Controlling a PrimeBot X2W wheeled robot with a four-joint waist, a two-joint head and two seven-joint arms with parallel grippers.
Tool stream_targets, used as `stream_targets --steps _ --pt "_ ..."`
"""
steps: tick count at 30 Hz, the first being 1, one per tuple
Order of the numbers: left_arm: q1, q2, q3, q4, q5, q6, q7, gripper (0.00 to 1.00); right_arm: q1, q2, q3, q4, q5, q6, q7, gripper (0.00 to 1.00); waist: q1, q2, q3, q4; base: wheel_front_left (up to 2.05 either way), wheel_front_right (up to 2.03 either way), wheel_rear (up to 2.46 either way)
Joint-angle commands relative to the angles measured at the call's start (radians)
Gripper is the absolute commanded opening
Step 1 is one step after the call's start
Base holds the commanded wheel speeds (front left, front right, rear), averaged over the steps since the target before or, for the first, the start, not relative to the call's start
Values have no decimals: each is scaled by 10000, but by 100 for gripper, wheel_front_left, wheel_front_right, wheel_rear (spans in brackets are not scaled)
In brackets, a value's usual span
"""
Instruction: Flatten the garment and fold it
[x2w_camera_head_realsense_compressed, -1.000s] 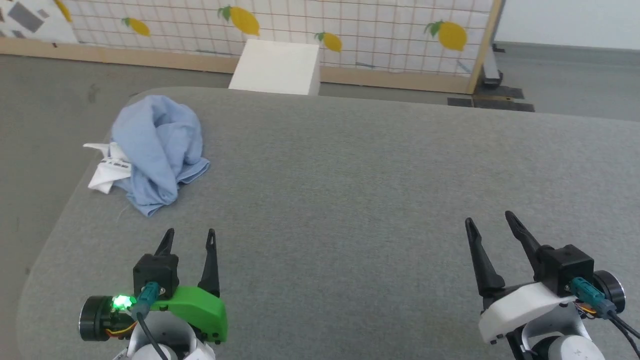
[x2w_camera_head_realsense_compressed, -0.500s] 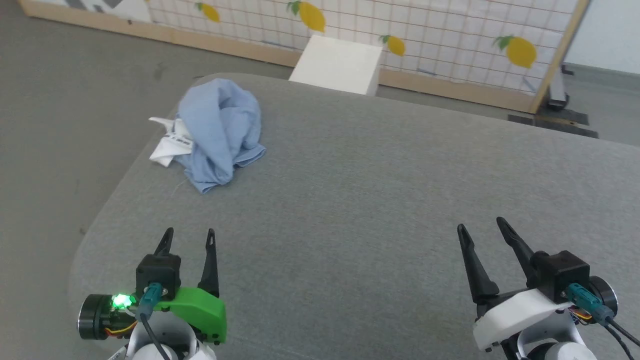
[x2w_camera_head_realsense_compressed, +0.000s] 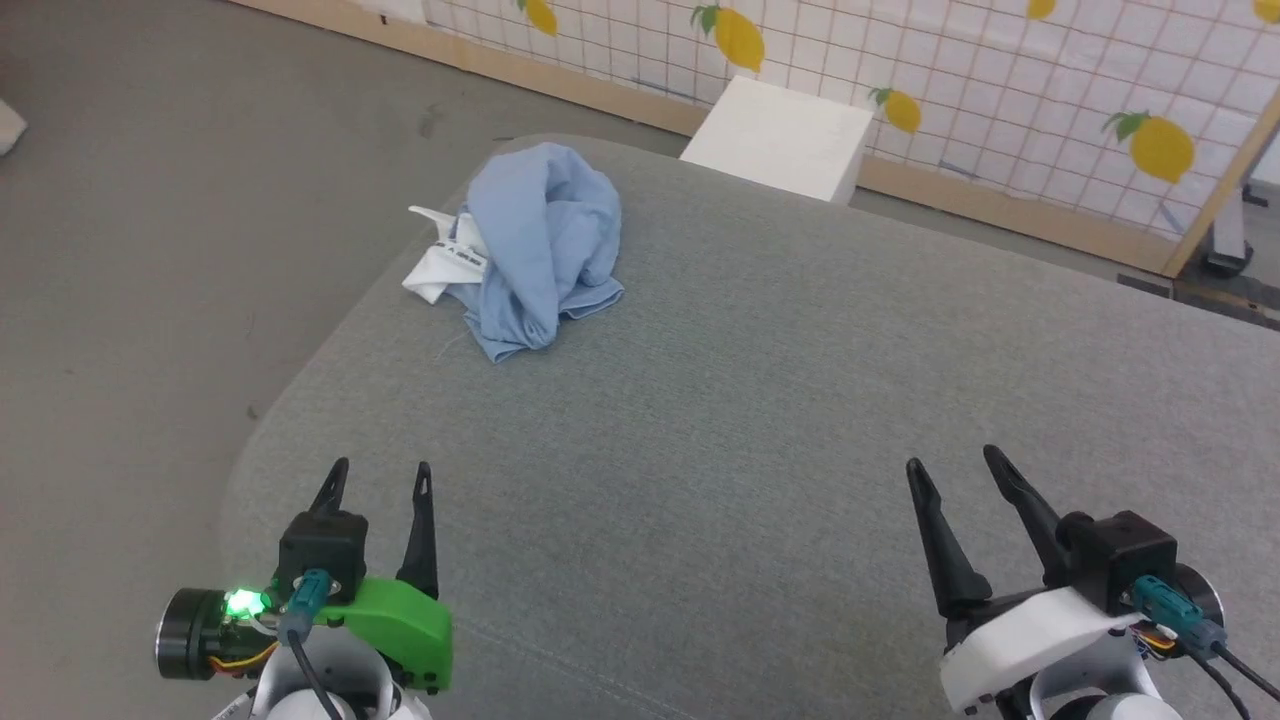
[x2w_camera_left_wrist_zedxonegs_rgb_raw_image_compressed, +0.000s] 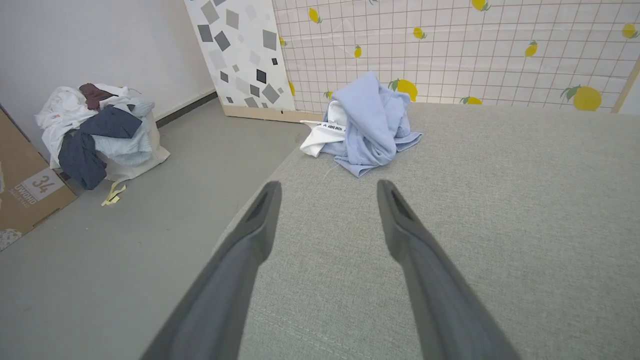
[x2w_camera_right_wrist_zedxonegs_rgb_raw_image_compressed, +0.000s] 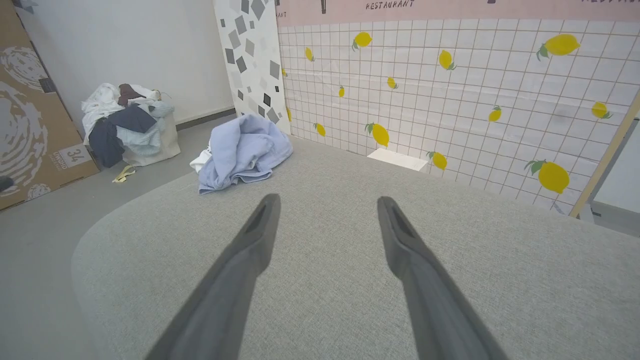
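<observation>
Grey fabric worktop (x2w_camera_head_realsense_compressed: 760, 400) set before lemon-print screen (x2w_camera_head_realsense_compressed: 1010, 90). Shirt (x2w_camera_head_realsense_compressed: 545, 235), light blue, crumpled in heap at far left corner of worktop; white collar (x2w_camera_head_realsense_compressed: 432, 278) exposed at worktop edge. Left gripper (x2w_camera_head_realsense_compressed: 381, 467) and right gripper (x2w_camera_head_realsense_compressed: 951, 459) held above near edge, jaws spread wide, nothing gripped, well apart from shirt.

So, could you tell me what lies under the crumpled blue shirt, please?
The shirt sits bunched on the grey padded table, with its white collar poking out at one side. Whatever else lies beneath the heap is covered by its folds.
</observation>
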Motion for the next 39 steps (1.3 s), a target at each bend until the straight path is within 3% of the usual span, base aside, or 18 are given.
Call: stream_targets --steps 1,21,29,34,39 --pt "-158 73 -35 20 19 69 -29 100 164 16 22 -37 63 -17 -57 100 0 0 -71 98 0 0 0" --pt "-256 203 0 -263 -271 183 67 100 29 15 8 -301 -163 -17 61 100 0 0 489 -251 0 0 0" --pt "-1931 964 189 -306 -911 -857 813 100 -240 -330 -27 -977 -493 -17 325 100 0 0 1904 -963 0 0 0" --pt "-3670 1774 276 217 -1368 -1553 1728 100 -435 -557 -147 -1406 -660 -17 391 100 0 0 2952 -1566 0 0 0" --pt "-5544 2843 188 993 -2228 -1886 2887 100 -650 -712 -265 -1712 -810 -17 328 100 0 0 3923 -2184 0 0 0"
